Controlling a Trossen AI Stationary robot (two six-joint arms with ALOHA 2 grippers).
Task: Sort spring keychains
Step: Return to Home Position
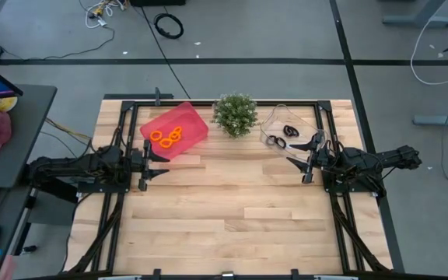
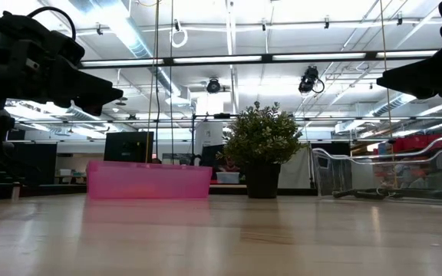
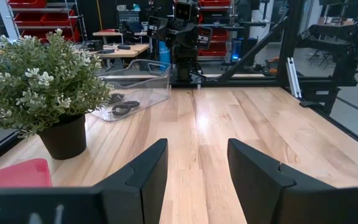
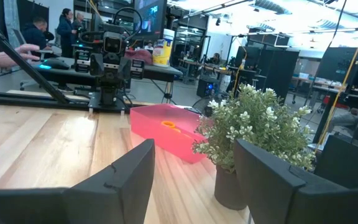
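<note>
All the spring keychains in sight lie in bins, and none shows on the bare wood of the table (image 1: pixel 232 225), so the sorting looks finished or very nearly so. The orange spring keychains (image 1: pixel 168 138), three or four of them, lie in the pink bin (image 1: pixel 197 123), just beside the left claw (image 1: pixel 164 165) and between it and the potted plant (image 1: pixel 235 114). The black spring keychains (image 1: pixel 278 141), at least two, lie in the clear bin (image 1: pixel 274 117), just beside the right claw (image 1: pixel 295 155) on its plant side. I judge that nothing is left except for the arms to settle into their rest pose. They already face each other across the table.

Each claw stands partly open and grips nothing, with only bare wood showing between its fingers.

The high view alone shows both bins' contents at once. It gives the best count, though the loops overlap too much for an exact one. The left wrist view looks past the left claw to the far clear bin and shows the black loops on its floor. Of the pink bin it catches only a corner, with no orange loop in sight. The right wrist view does the reverse: one orange loop shows inside the pink bin, and the clear bin is out of frame. The low view shows what the others cannot, that both claws hang well clear of the table top. There the pink wall hides the loops behind it.
</note>
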